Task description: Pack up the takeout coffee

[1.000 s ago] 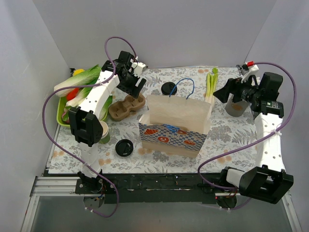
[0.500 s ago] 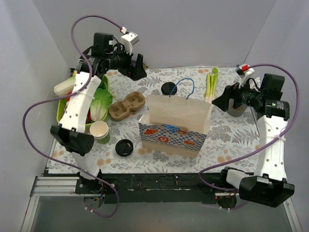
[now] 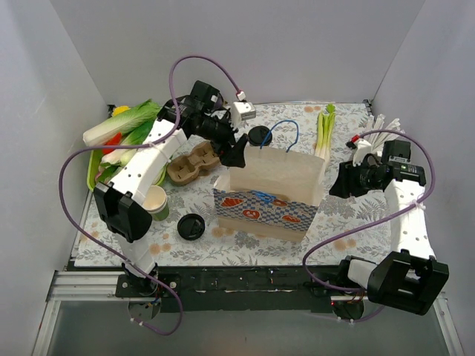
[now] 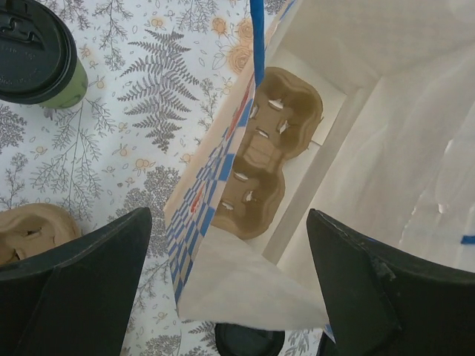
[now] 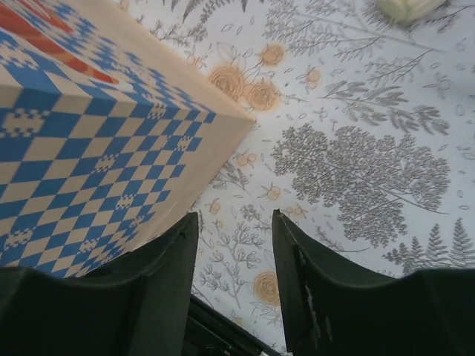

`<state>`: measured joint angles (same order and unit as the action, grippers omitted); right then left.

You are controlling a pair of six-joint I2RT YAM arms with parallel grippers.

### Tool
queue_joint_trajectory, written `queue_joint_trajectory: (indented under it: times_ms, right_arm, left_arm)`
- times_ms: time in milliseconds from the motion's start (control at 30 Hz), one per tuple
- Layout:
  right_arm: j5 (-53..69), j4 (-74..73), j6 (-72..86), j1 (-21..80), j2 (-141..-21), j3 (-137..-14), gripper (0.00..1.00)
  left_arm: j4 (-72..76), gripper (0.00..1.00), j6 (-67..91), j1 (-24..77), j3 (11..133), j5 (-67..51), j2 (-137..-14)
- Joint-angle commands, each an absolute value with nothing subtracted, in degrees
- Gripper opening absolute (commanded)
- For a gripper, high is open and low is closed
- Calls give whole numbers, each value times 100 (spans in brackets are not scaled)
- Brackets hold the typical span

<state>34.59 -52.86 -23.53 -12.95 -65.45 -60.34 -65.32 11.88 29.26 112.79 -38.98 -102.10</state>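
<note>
**Coffee up-left of left fingers, not yet in bag**

Takeout coffee (image 4: 33, 55) stands upright on the table, lid on, in the upper left corner of your left wrist view. It's outside the paper bag (image 4: 223, 185), near the bag's rear rim & the blue handle (image 4: 256, 37). In the top view it shows as a black disc just above the bag, about centre of frame.

Left gripper (image 4: 228, 215) hangs over the bag's corner, jaws spread wide, nothing betw. them. Thru the gap you look down on a cup carrier (image 4: 271, 148) lying flat on the bag floor. The cup sits beyond the finger on the left of that view, up & to the left, so it's not inside the finger span.

Right gripper (image 5: 234, 219) is low over the table by another corner of the bag, at the bag's right side in the top view. Its jaws are partly apart & empty. It's well apart from the cup, w/ the bag in betw.

Judgement: the left arm is clearly nearer, so that's your pick. The cup's axis is vertical, so you'd prob. want a side-on grip on the green wall below the lid, not on the lid itself. Watch the handle & bag rim on the way across.
</note>
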Motion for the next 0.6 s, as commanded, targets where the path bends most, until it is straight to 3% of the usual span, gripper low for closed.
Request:
queue_joint_trajectory:
  times_ms: [0, 200, 567]
  right_arm:
    - [3866, -5415, -2839, -1021, -6662, -5801, 46]
    - [4210, -4729, -2365, 367, -6846, -5546, 41]
    - [4386, -3911, -1705, 2081, -8136, -6529, 43]
  left_arm:
    - [-5977, 85, 1176, 3050, 11399, -3437, -9896]
    - [-5933, 88, 1380, 3050, 11356, -3183, -9572]
    - [-5230, 98, 2021, 2971, 10292, -977, -8394]
